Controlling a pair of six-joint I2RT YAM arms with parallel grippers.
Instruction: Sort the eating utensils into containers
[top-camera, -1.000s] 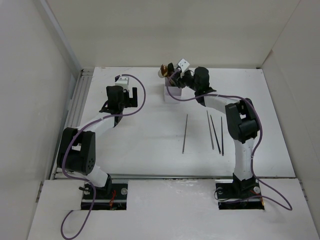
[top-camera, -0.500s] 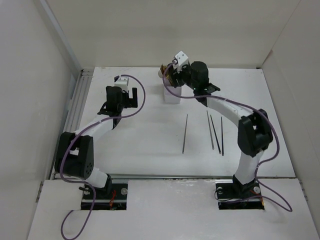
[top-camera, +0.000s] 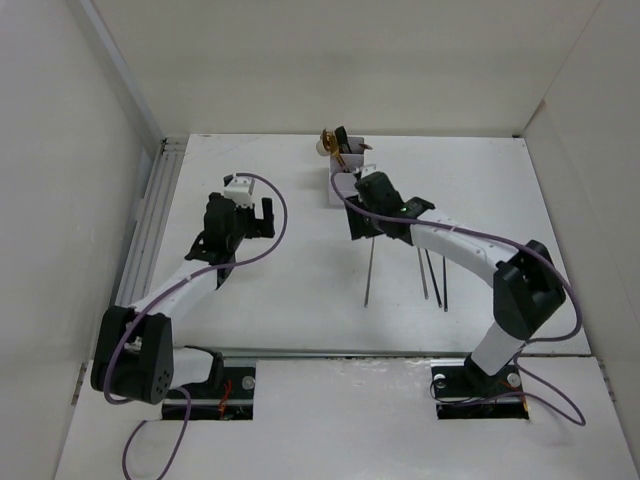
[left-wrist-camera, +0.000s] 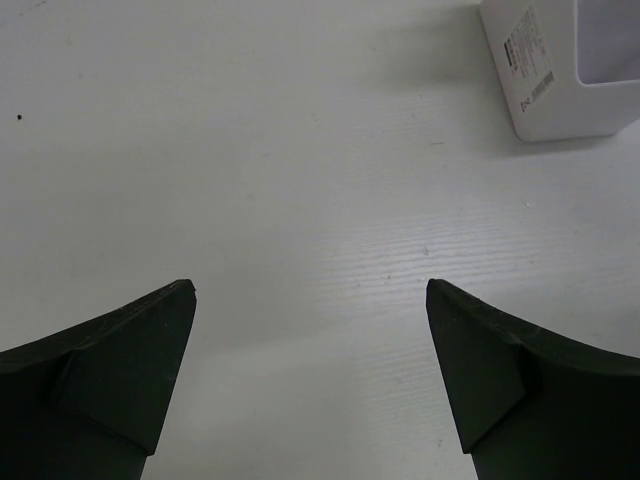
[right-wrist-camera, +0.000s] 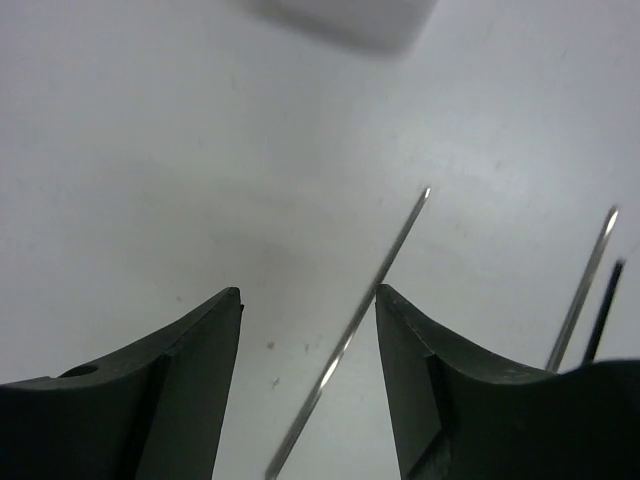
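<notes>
The white organiser (top-camera: 338, 192) stands at the back centre with gold and dark utensils (top-camera: 332, 142) sticking up from it. Several thin dark chopsticks lie on the table: one alone (top-camera: 370, 272), the others (top-camera: 432, 268) to its right. My right gripper (top-camera: 358, 230) is open, low over the far end of the lone chopstick. In the right wrist view that chopstick (right-wrist-camera: 350, 335) runs between the fingers of my gripper (right-wrist-camera: 308, 292), close to the right one. My left gripper (top-camera: 262, 213) is open and empty over bare table (left-wrist-camera: 310, 290).
The organiser's corner shows at the top right of the left wrist view (left-wrist-camera: 560, 80), and blurred at the top of the right wrist view (right-wrist-camera: 350, 20). Three more chopsticks (right-wrist-camera: 582, 290) lie to the right. White walls enclose the table.
My right gripper left the top of the organiser, came nearer and dropped over the lone chopstick's far end. My left arm drew back toward the near side.
</notes>
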